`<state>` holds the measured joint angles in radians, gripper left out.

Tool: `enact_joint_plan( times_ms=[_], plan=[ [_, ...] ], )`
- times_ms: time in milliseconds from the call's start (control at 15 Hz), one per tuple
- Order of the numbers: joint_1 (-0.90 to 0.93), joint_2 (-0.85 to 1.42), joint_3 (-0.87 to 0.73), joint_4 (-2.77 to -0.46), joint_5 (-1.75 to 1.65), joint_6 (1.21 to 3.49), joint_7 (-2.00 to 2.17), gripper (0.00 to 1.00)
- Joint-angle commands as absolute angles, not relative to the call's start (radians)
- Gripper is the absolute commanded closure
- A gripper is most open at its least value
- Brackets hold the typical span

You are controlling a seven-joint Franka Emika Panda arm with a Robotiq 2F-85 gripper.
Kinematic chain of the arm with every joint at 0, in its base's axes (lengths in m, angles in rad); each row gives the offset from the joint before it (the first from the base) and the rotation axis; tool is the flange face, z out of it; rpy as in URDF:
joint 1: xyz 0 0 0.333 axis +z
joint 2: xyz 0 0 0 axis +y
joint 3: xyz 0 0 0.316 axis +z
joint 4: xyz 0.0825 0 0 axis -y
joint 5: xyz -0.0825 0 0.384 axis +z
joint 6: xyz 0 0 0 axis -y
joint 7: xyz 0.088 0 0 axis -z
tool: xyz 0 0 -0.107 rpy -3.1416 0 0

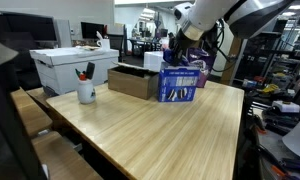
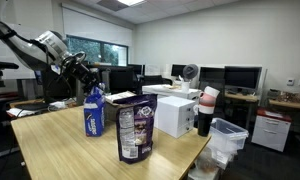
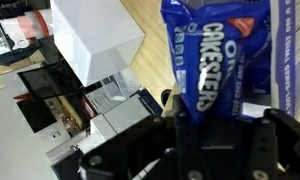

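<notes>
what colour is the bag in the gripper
The snack bag is blue with white lettering, clearest in the wrist view.

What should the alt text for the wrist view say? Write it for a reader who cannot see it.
A blue snack bag with white lettering fills the upper right, pinched between the robot's dark fingers, which are closed on it. Behind it are a wooden table and, to the left, a white box.
</notes>
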<state>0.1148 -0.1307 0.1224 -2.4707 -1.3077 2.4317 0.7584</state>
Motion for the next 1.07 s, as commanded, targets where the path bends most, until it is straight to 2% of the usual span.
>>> enact_joint_plan(
  times_ms=[0, 800, 867, 1000],
  plan=[
    [0.122, -0.142, 0.133, -2.492, -1.33, 2.421, 0.82, 0.97],
    [0.133, -0.117, 0.146, -2.494, -1.275, 2.4, 0.813, 0.97],
    [0.133, -0.112, 0.144, -2.493, -1.262, 2.406, 0.799, 0.8],
    [0.132, -0.108, 0.143, -2.491, -1.251, 2.409, 0.794, 0.68]
  ],
)
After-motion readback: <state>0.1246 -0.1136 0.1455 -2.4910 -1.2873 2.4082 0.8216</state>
